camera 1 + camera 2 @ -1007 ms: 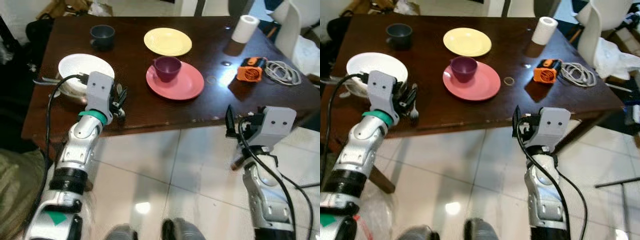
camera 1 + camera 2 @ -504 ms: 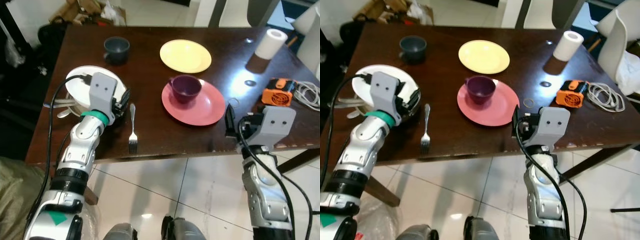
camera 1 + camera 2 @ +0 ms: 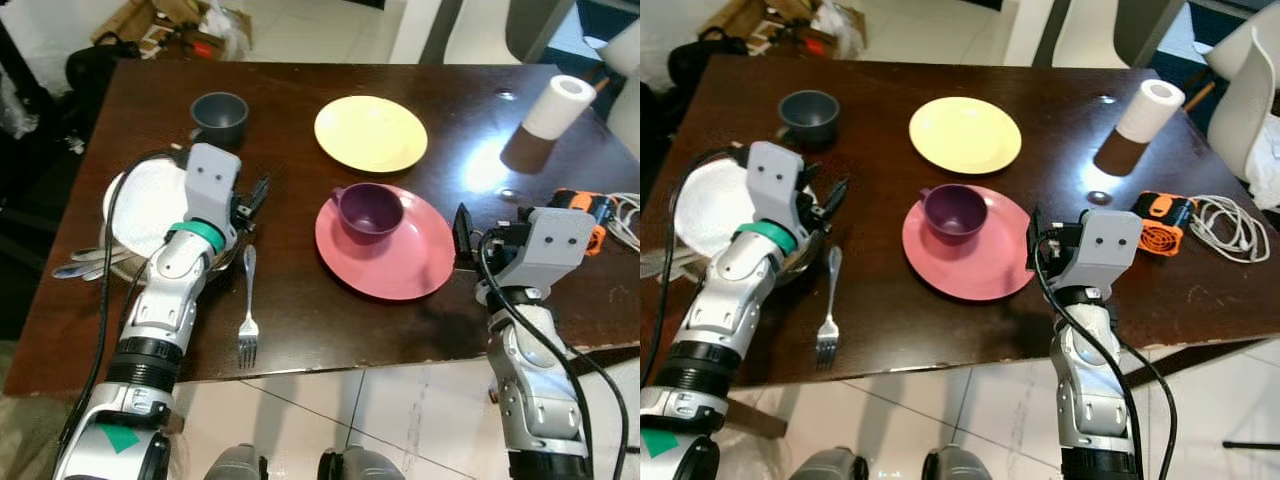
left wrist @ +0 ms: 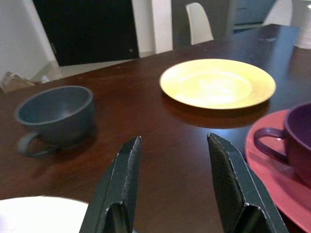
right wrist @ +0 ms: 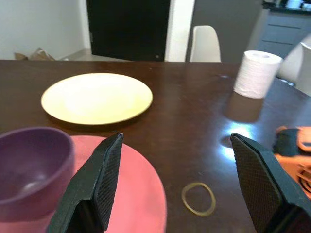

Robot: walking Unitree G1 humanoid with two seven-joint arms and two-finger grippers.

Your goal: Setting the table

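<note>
1. A fork (image 3: 247,322) now lies on the worktop (image 3: 300,300), released left of the pink plate (image 3: 400,260).
2. Left gripper (image 3: 250,200) has lifted, jaws open, empty.
3. Right gripper (image 3: 461,236) hovers wide open beside the plate.

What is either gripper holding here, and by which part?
Nothing. The left gripper is open and empty above the table beside the fork; the right gripper is open and empty near the pink plate.

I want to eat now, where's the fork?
The fork lies on the dark table near its front edge, just left of the pink plate, beside the left claw.
</note>
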